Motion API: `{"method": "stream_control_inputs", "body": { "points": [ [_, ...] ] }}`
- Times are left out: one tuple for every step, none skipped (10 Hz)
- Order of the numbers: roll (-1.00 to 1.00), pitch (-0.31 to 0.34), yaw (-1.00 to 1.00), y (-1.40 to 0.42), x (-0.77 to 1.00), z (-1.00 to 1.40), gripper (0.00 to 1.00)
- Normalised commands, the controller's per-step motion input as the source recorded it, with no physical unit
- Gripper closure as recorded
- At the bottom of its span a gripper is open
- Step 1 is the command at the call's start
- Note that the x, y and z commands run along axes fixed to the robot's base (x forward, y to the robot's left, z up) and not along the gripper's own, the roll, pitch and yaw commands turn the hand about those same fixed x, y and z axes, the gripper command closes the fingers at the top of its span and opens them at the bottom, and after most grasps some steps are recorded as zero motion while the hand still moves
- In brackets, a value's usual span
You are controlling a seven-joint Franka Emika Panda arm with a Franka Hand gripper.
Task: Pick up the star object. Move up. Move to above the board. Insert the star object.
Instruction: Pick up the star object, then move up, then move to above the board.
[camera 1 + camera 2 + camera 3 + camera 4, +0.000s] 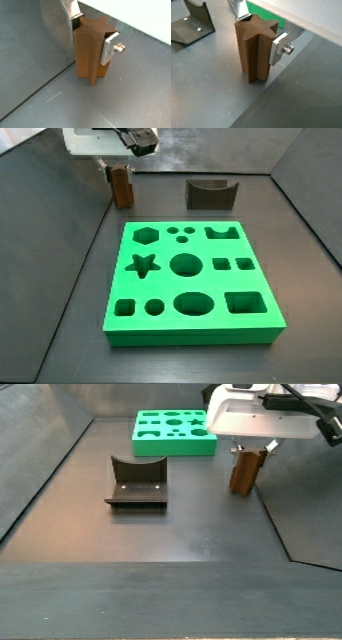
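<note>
The star object (89,52), a tall brown prism, stands upright on the grey floor near the far left corner (122,186) and shows in both side views (245,472). My gripper (91,40) reaches down over its top, and the silver fingers (278,50) press against opposite sides of its upper part, shut on it. From the side, the gripper (120,166) sits directly over the prism. The green board (160,288) with its shaped holes lies flat in the middle of the floor, well apart from the prism; its star hole (144,265) is open.
The dark fixture (210,194) stands behind the board, to the right of the star object, and appears again close by in a wrist view (191,27). Grey walls enclose the floor; one wall (27,45) rises just beside the prism.
</note>
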Motion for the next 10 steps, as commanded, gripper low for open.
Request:
{"method": "stream_control_inputs", "body": {
  "points": [
    [0.00,0.000,0.00,0.00,0.00,0.00,1.00],
    [0.00,0.000,0.00,0.00,0.00,0.00,1.00],
    [0.00,0.000,0.00,0.00,0.00,0.83,1.00],
    [0.00,0.014,-0.01,0.04,-0.01,0.80,1.00],
    [-0.01,0.029,-0.01,0.03,-0.02,0.75,1.00],
    [-0.02,0.044,-0.01,0.02,-0.01,0.61,1.00],
    [-0.03,0.048,-0.02,0.01,-0.01,0.48,1.00],
    [-0.04,0.045,-0.02,0.00,-0.01,0.34,1.00],
    [-0.05,0.042,-0.02,0.00,-0.01,0.20,1.00],
    [-0.08,-0.173,0.11,-0.07,0.01,1.00,1.00]
  ]
}}
